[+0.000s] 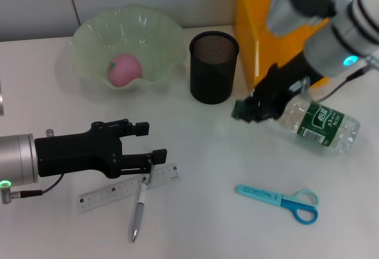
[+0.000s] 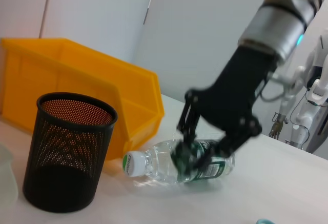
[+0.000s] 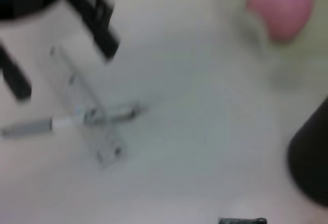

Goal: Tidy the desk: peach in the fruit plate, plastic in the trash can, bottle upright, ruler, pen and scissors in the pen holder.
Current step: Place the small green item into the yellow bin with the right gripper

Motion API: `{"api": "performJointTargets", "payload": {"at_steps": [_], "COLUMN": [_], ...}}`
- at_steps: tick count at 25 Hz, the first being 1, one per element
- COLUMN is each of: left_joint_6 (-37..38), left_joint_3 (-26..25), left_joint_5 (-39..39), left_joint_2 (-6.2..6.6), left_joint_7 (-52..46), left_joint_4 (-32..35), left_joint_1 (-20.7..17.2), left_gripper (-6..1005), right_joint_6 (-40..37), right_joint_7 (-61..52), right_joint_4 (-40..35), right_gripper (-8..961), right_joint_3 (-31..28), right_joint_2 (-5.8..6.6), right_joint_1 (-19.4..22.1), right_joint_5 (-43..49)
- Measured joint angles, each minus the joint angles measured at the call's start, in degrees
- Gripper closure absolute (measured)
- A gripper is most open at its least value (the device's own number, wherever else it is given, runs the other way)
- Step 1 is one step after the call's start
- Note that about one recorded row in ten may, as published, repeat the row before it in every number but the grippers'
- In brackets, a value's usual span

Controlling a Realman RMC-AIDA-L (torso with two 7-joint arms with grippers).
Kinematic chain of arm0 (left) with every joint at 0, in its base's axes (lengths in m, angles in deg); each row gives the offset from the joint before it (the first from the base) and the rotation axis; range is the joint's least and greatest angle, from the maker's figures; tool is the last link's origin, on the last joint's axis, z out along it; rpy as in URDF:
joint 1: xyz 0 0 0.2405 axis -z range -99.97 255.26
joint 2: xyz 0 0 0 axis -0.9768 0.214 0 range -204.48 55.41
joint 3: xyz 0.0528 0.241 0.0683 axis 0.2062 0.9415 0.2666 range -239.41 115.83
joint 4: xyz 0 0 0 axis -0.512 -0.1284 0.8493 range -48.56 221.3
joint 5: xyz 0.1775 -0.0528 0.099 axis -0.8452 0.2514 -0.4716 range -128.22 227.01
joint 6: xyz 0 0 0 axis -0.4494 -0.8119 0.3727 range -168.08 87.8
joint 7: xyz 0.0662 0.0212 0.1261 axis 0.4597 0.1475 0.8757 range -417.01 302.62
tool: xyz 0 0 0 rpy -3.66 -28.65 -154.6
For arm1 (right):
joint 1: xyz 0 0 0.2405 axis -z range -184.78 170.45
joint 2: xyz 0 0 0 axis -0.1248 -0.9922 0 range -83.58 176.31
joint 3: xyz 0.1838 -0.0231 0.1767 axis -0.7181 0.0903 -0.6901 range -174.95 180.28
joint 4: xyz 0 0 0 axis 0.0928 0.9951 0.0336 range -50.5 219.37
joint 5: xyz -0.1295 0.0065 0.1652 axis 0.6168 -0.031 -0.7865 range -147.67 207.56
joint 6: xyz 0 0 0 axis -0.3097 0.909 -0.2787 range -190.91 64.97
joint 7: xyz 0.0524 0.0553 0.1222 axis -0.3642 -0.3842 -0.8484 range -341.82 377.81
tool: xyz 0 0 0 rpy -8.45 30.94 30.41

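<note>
A white bench seen from above, described from the robot's left to its right. At the left edge, the left claw reaches in level over the bench, its two black fingers spread open and holding nothing. Its lower fingertip sits just above a clear ruler lying flat, with a silver pen lying across the ruler. Behind the left claw, toward the wall, a pale green ruffled fruit plate holds a pink peach. To the right of the plate stands a black mesh pen holder, upright. Near the front of the bench, a pair of blue scissors lies flat, well apart from the ruler and pen. Behind the pen holder and to its right stands a yellow bin. In front of the bin, a clear plastic bottle with a green label lies on its side, white cap toward the pen holder. The right claw comes down from above and its black fingers are closing above the bench near the bottle's neck end, not gripping it.
</note>
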State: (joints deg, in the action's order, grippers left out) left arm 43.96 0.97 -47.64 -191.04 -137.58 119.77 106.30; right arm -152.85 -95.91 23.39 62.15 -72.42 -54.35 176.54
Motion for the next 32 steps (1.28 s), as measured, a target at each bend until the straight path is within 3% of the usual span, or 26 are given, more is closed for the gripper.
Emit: {"api": "performJointTargets", "payload": {"at_steps": [7,10,13,20,29,32], "left_joint_6": [0.0,-0.1,-0.1,-0.1,-0.1,-0.1], "left_joint_3": [-0.1,-0.1,-0.1,-0.1,-0.1,-0.1], "left_joint_5": [0.0,0.0,0.0,0.0,0.0,0.0], "left_joint_2": [0.06,0.06,0.06,-0.03,-0.11,-0.12], "left_joint_7": [-0.2,-0.2,-0.2,-0.5,-0.6,-0.6], "left_joint_4": [0.0,0.0,0.0,0.0,0.0,0.0], "left_joint_1": [0.1,0.4,0.5,0.6,0.6,0.6], "left_gripper": [187,187,187,187,187,187], "right_joint_6": [-1.6,2.5,6.3,18.4,24.9,26.8], "right_joint_7": [-2.2,-4.0,-4.9,-5.9,-6.1,-6.8], "right_joint_4": [-5.5,-6.3,-6.3,-2.2,2.8,4.0], "right_gripper": [696,707,718,741,729,679], "right_joint_3": [-9.8,-17.3,-19.2,-18.1,-15.5,-15.4], "right_joint_2": [0.98,1.72,1.84,2.08,1.90,1.90], "right_joint_1": [1.0,1.2,1.6,2.6,2.1,2.1], "right_joint_5": [-5.0,-6.4,-6.4,-4.7,-3.0,-3.0]}}
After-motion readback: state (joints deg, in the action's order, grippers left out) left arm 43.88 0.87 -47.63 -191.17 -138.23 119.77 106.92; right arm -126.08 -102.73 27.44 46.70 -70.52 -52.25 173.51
